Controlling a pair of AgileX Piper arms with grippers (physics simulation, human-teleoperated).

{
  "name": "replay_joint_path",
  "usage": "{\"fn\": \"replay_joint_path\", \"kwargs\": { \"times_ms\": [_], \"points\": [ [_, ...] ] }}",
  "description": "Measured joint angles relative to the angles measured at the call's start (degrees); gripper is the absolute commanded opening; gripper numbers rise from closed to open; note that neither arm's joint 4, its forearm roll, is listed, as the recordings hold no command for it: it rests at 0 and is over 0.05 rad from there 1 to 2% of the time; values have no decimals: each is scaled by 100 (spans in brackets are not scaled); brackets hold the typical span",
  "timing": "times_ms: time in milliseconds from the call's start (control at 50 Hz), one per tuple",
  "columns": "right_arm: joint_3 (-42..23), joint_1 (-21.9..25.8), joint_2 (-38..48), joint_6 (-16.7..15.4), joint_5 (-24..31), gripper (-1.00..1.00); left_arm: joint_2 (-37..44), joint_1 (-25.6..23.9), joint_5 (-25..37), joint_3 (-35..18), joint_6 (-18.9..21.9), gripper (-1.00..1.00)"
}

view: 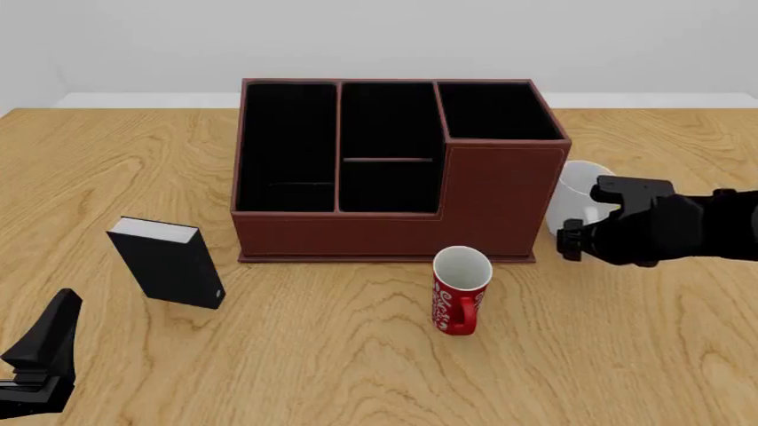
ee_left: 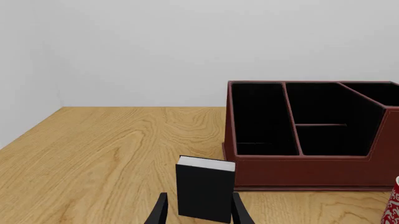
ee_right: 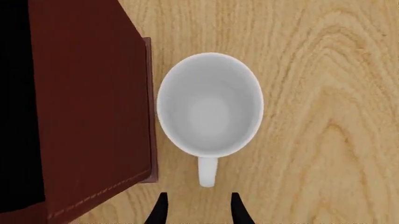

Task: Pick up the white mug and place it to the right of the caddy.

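Observation:
The white mug (view: 578, 191) stands upright on the table just right of the caddy (view: 391, 217), close to its right wall. In the right wrist view the mug (ee_right: 210, 105) is seen from above, empty, with its handle toward my fingers and the caddy (ee_right: 87, 93) beside it. My right gripper (view: 588, 216) hovers over the mug, open and empty; its fingertips (ee_right: 160, 210) stand apart off the handle's end. My left gripper (view: 48, 346) is open and empty at the near left edge.
A red mug with white lettering (view: 460, 288) stands in front of the caddy. A small black box with a white top (view: 169, 262) stands upright left of the caddy, just ahead of my left gripper (ee_left: 198, 212). The caddy (ee_left: 299, 168) shows beyond it.

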Motion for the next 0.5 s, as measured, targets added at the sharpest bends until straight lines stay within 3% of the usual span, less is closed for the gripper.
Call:
{"fn": "replay_joint_path", "kwargs": {
  "times_ms": [500],
  "points": [
    [341, 61, -345, 126, -145, 100, 0, 0, 0, 0, 0, 100]
  ]
}}
